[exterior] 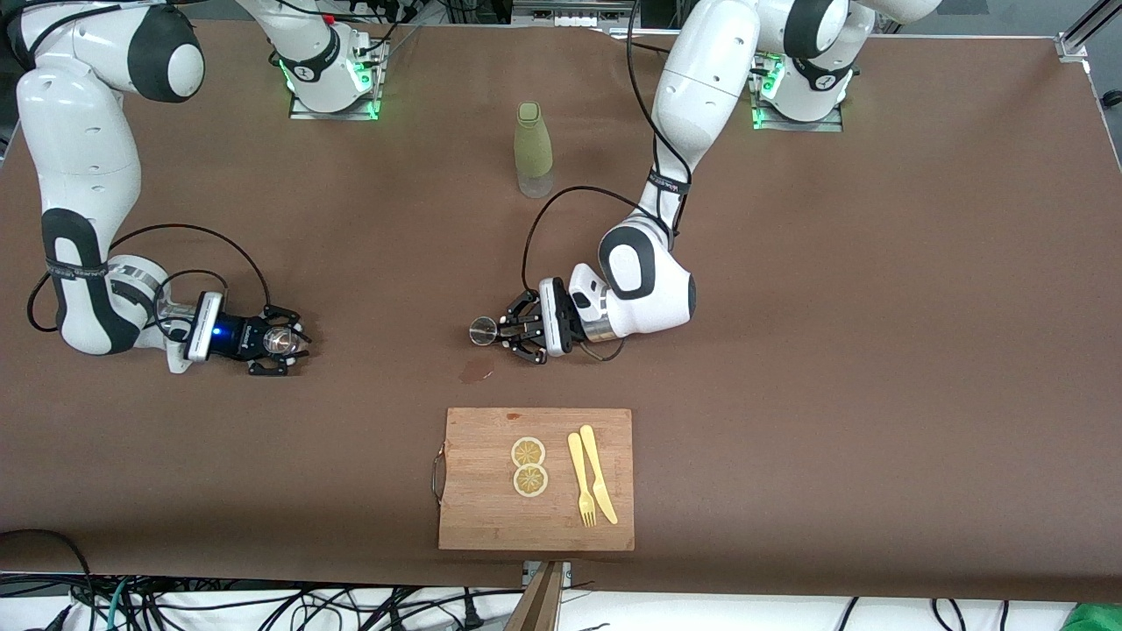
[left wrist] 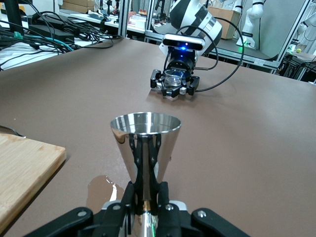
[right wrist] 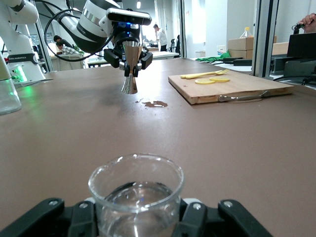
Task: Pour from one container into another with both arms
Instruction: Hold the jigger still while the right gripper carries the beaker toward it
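Left tool point(exterior: 501, 336) grips one steel jigger point(exterior: 482, 330); right tool point(exterior: 282, 343) clamps one glass point(exterior: 279, 340).

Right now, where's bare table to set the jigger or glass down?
Free: the brown table toward the left arm's end, and the stretch between the right gripper holding the glass and the left gripper holding the jigger. Crowded: the spill and the cutting board nearer the camera; the bottle farther off.
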`<action>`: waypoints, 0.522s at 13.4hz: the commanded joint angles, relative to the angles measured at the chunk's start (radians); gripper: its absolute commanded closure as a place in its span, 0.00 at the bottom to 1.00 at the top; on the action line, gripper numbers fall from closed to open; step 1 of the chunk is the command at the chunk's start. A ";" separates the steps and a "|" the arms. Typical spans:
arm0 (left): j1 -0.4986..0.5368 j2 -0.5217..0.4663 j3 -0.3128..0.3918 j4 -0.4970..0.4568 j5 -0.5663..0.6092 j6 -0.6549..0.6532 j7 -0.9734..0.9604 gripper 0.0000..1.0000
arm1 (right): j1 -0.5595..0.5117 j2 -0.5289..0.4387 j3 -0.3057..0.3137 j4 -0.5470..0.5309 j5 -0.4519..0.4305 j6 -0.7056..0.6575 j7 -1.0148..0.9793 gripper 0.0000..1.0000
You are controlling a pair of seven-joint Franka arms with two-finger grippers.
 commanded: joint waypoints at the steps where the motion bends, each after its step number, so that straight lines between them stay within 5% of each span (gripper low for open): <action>1: -0.003 0.028 0.014 0.035 -0.042 -0.008 0.024 1.00 | 0.016 0.020 0.030 0.061 0.028 0.010 0.060 0.75; 7: -0.003 0.034 0.014 0.036 -0.042 -0.008 0.024 1.00 | 0.071 0.011 0.072 0.165 0.028 0.081 0.213 0.77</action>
